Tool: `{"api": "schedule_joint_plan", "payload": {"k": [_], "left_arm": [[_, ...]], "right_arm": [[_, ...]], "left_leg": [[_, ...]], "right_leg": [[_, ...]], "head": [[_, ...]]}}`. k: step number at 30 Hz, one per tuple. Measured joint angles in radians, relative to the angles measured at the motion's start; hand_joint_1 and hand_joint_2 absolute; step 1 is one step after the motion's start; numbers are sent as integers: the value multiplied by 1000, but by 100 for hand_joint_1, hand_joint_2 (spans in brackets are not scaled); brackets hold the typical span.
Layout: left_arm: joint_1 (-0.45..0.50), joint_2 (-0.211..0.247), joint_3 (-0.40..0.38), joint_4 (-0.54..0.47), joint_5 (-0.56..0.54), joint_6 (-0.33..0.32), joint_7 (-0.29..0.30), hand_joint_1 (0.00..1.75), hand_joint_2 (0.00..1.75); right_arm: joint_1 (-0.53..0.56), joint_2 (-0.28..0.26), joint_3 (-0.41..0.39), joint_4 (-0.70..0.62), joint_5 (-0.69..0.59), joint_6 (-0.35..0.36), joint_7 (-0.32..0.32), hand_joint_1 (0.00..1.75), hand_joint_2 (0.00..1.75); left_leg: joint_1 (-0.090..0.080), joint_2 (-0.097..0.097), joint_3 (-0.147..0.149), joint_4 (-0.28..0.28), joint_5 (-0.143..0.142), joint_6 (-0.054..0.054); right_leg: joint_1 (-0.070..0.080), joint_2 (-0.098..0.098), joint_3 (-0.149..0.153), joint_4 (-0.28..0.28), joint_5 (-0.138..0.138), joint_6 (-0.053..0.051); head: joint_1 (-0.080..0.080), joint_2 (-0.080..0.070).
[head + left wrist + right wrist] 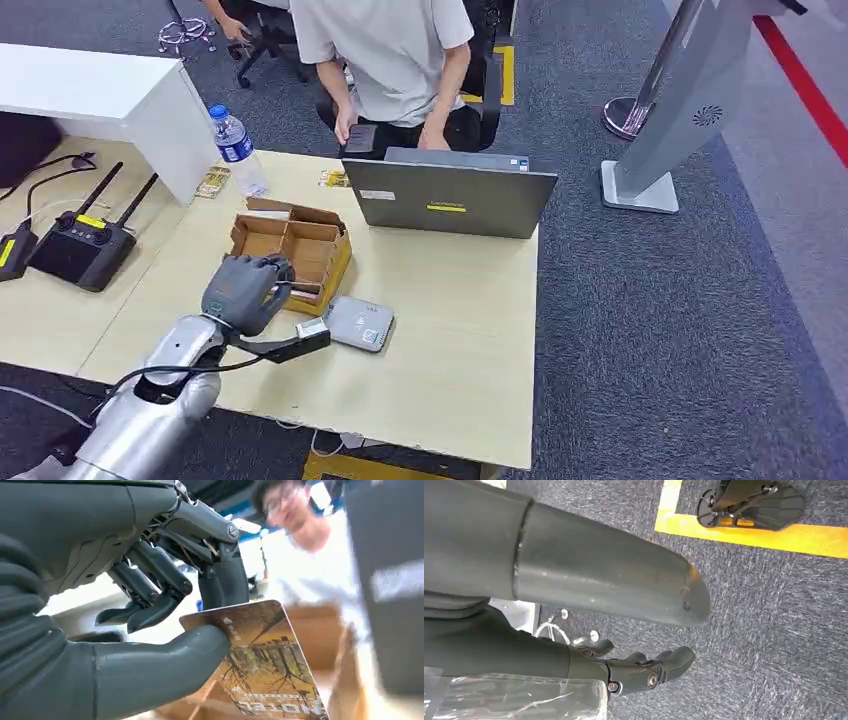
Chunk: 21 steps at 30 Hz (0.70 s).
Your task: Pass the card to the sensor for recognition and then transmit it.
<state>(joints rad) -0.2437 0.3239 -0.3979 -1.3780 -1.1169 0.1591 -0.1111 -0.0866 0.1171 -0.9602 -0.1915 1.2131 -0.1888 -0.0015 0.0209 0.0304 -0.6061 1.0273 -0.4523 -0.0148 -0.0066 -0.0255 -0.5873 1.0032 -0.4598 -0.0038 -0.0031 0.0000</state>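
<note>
My left hand point(245, 290) hovers over the near edge of an open cardboard box point(338, 262) on the wooden table point(450, 310). In the left wrist view this hand point(150, 645) pinches a card point(265, 665) between its thumb and a finger; the card bears an autumn tree picture and printed text. The sensor point(360, 323), a flat grey pad, lies on the table just right of the hand, beside the box. My right hand point(549, 655) hangs over dark carpet with its thumb out straight, its fingers point(649, 672) loosely bent and nothing in it.
A grey laptop point(450, 198) stands open behind the box, and a person in a white shirt point(385, 50) sits beyond it. A water bottle point(238, 150) stands at the table's far left. A black device with antennas point(85, 245) sits on the left desk.
</note>
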Motion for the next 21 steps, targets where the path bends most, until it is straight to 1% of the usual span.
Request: {"api": "schedule_joint_plan", "payload": {"k": [4, 7, 10, 12, 14, 16, 18, 20, 21], "left_arm": [[57, 15, 5, -142, 4, 39, -34, 175, 175], [111, 44, 7, -271, 11, 71, -64, 175, 175], [127, 62, 15, -381, 31, 89, -73, 175, 175], [88, 61, 29, -416, 33, 84, -60, 175, 175], [11, 53, 37, -417, 27, 61, -33, 175, 175], [-48, 46, 46, -417, 25, 49, -26, 175, 175], [-73, 41, 48, -417, 19, 48, -18, 175, 175], [-110, 33, 49, -407, -16, 46, 10, 175, 175], [-152, 23, 49, -381, -44, 39, 36, 175, 175]], "right_arm": [[0, 0, -2, 0, -16, -3, -1, 0, 0], [2, 0, -5, 0, -19, -7, -3, 0, 0], [2, 0, -8, 0, -23, -7, -3, 0, 0], [2, 0, -8, 0, -6, -6, -2, 0, 0], [-1, 0, -8, 0, 5, -5, -1, 0, 0], [-3, 0, -8, 0, 6, -3, -1, 0, 0], [-1, 0, -8, 0, 8, -3, -1, 0, 0], [-1, 0, -8, 0, 22, 0, -2, 0, 0], [-1, 0, -6, 0, 33, 2, -3, 0, 0]], "left_leg": [[0, 0, 0, 0, 0, 0], [0, 0, 0, 0, 0, 0], [0, -1, 0, 0, 0, 0], [0, -2, -1, 0, 0, 0], [0, -5, -3, 0, 3, 1], [0, -4, -1, 0, 3, 1], [0, -2, -1, 0, 3, 1], [0, -3, -1, 1, 4, 1], [0, -4, -3, 1, 5, 1]], "right_leg": [[0, 0, 0, 0, 0, 0], [0, 0, -1, 0, 0, 0], [0, -1, -1, 0, -1, 0], [0, -3, -2, 0, 0, 0], [0, -5, -1, 0, 1, 0], [0, -4, -1, 0, 2, 0], [0, -3, -1, 0, 3, -1], [0, -3, -3, 0, 4, -1], [0, -4, -3, 0, 4, 0]], "head": [[0, 0], [0, 0], [0, 0], [0, 0], [0, 0], [0, 0], [0, 0], [0, 0], [-1, 0]]}}
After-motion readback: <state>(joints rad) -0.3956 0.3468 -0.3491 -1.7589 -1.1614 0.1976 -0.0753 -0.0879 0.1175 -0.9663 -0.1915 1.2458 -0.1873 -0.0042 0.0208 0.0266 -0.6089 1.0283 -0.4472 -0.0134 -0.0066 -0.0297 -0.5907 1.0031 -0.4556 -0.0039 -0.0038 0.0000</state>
